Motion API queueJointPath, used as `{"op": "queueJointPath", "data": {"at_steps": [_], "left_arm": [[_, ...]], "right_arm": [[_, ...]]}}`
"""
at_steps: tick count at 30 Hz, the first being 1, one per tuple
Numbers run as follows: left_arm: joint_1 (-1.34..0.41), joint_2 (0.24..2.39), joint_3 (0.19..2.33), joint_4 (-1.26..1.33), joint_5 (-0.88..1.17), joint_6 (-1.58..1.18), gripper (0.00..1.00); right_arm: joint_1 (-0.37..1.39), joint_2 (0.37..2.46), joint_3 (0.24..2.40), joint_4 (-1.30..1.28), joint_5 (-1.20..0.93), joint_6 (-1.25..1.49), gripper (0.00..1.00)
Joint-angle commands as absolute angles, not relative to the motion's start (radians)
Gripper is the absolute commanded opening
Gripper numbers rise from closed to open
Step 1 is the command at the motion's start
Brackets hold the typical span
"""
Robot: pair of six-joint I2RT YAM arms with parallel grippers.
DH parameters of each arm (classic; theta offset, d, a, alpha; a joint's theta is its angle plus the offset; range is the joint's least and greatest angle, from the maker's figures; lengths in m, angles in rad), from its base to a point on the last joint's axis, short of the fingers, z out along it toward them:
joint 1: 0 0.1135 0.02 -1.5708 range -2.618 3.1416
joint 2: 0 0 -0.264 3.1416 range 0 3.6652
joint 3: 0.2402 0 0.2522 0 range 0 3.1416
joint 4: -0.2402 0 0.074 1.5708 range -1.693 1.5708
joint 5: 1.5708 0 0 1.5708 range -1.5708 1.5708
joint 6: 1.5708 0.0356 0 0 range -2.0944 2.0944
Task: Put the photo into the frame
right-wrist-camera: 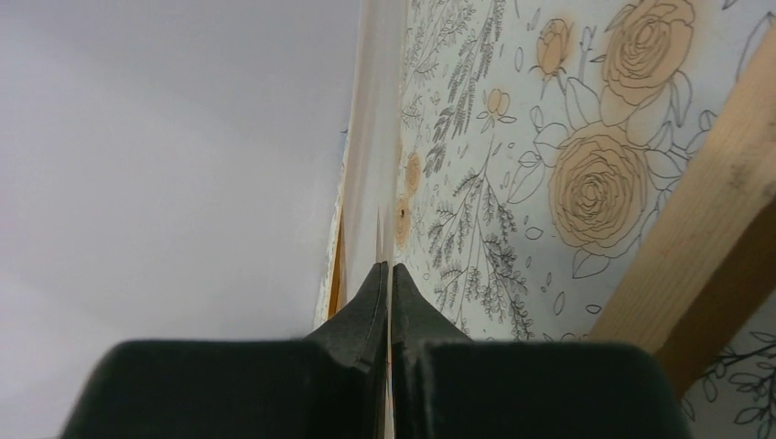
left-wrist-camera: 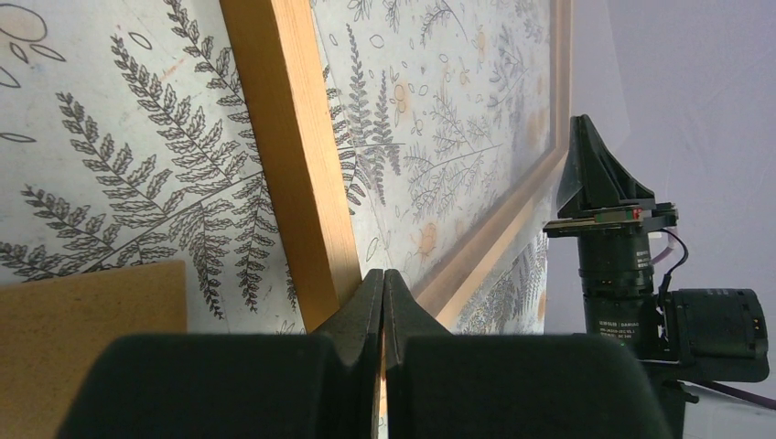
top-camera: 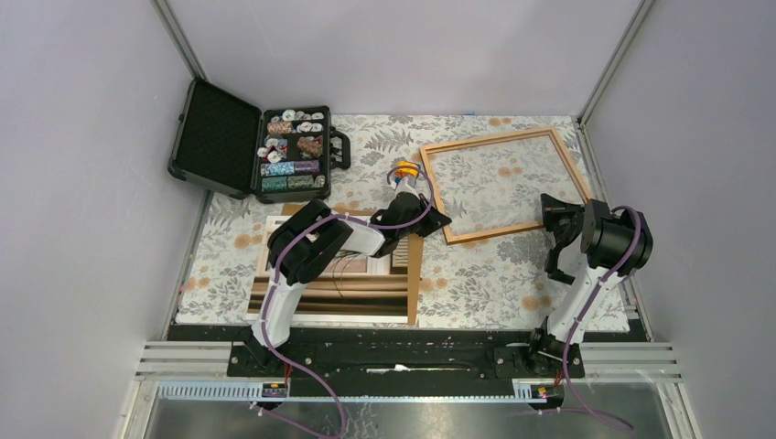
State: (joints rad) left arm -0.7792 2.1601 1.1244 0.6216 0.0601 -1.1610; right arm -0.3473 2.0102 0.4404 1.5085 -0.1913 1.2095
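L gripper [top-camera: 437, 219] pinched shut on edge of thin clear sheet, by frame [top-camera: 487, 140] corner; R gripper [top-camera: 552, 207] shut too; photo [top-camera: 352, 294] flat on counter [top-camera: 476, 274].

Even, bright, diffuse light; soft shadows; wrist views blurred up close; no glare.

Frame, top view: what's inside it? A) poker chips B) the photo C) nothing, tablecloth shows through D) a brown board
C: the floral tablecloth shows through the frame, while the photo lies apart from it at the near left.
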Motion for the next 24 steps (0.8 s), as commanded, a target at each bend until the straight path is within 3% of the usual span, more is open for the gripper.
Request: {"op": "queueJointPath", "data": {"at_steps": [1,24], "left_arm": [[-0.768,2.172,1.095,0.448,0.003,-1.112,0.00],[-0.768,2.178,1.097,0.451,0.004,-1.119,0.00]], "right_arm": [[-0.327,2.042,0.469,1.652,-0.149,1.217,0.00],[-0.279,1.924,0.459,1.318,-0.090,1.262,0.00]]}}
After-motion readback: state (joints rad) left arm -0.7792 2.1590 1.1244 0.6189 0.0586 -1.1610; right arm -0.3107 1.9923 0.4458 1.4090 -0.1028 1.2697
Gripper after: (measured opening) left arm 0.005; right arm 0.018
